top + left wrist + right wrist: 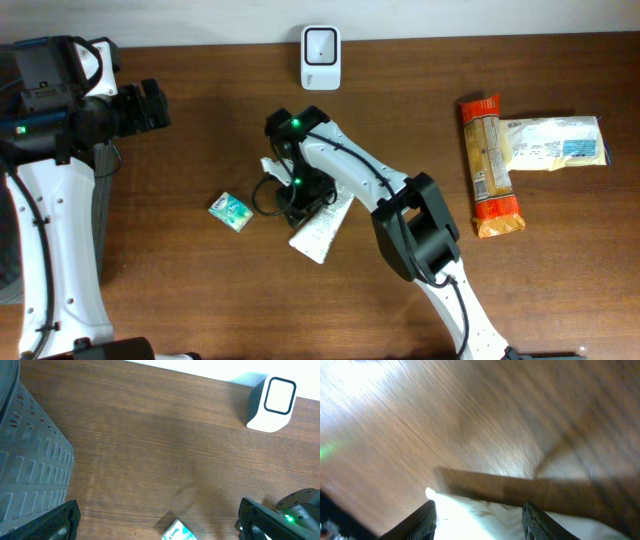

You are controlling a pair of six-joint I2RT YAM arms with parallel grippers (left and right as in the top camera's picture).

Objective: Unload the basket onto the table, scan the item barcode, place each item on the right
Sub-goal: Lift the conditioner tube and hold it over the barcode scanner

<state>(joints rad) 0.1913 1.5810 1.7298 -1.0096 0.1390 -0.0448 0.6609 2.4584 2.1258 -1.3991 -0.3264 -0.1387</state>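
A flat white pouch [322, 228] lies on the wooden table near the middle. My right gripper [300, 205] is down over its upper end. In the right wrist view, the bright white pouch [485, 510] fills the space between and below the fingers [426, 519]; the jaws stand apart, so the right gripper [481, 522] is open. The white barcode scanner [321, 57] stands at the table's far edge, also in the left wrist view as the scanner [272, 402]. My left gripper [150, 105] hangs wide open and empty at the far left.
A small teal box [232, 211] lies left of the pouch and shows between the left fingers as the box [177, 532]. An orange packet [490, 165] and a white packet [555, 143] lie at the right. A grey basket [30, 475] stands at the left.
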